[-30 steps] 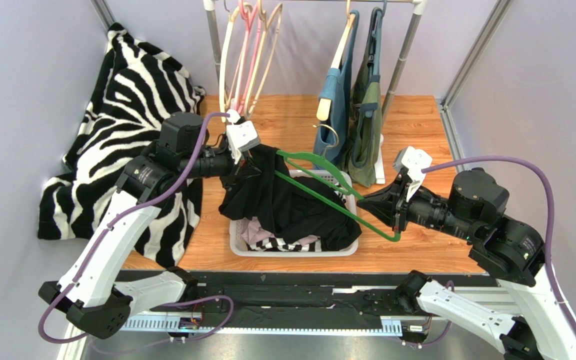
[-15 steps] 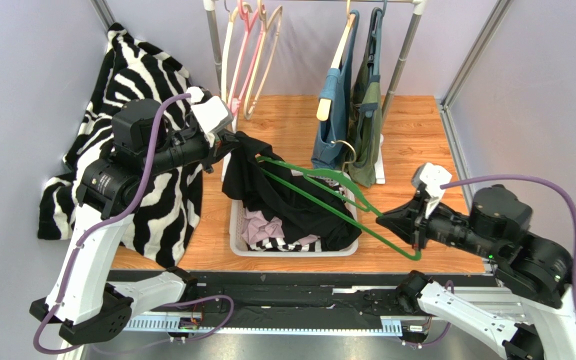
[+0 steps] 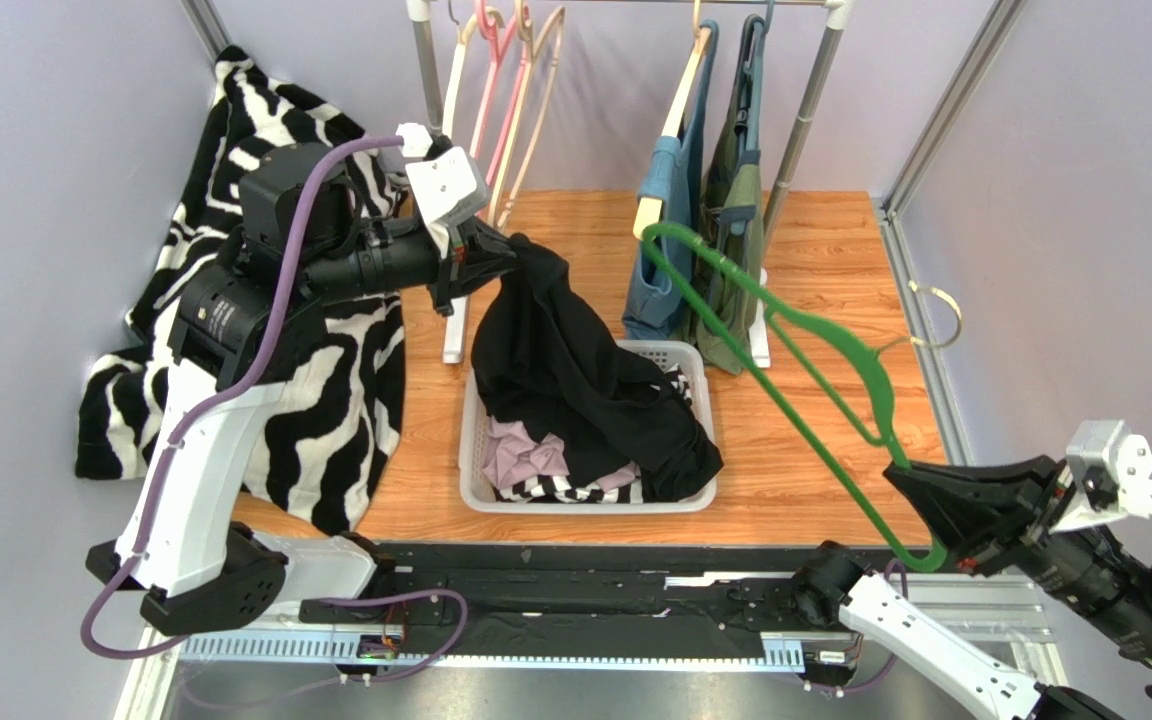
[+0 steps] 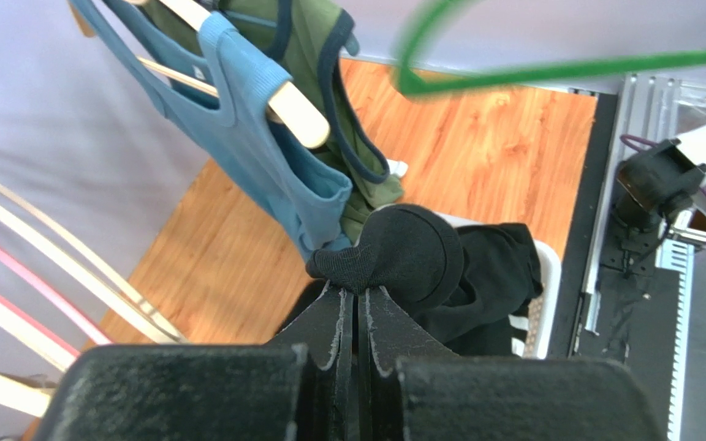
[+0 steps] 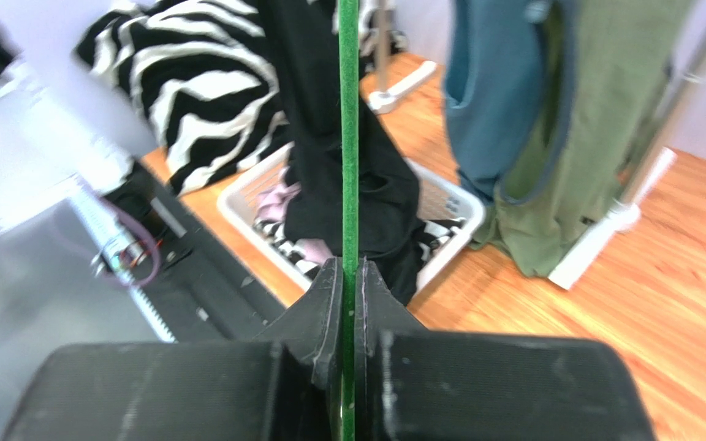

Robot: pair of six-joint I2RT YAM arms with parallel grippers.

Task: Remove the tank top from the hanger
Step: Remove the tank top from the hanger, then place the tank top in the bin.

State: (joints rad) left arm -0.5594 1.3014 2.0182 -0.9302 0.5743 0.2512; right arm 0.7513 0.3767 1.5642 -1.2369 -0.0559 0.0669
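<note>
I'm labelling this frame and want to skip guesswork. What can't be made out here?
Top view: most of the basket contents, buried under the black tank top.
Left wrist view: the green hanger, blurred and cut by the top edge.
Right wrist view: whatever is at the left side, smeared by blur.

Walls: plain pale lavender, closing three sides.
Tabletop: warm wood grain, evenly lit.
Garment rack: grey metal poles, at the back.
Rail: black, along the near edge.
</note>
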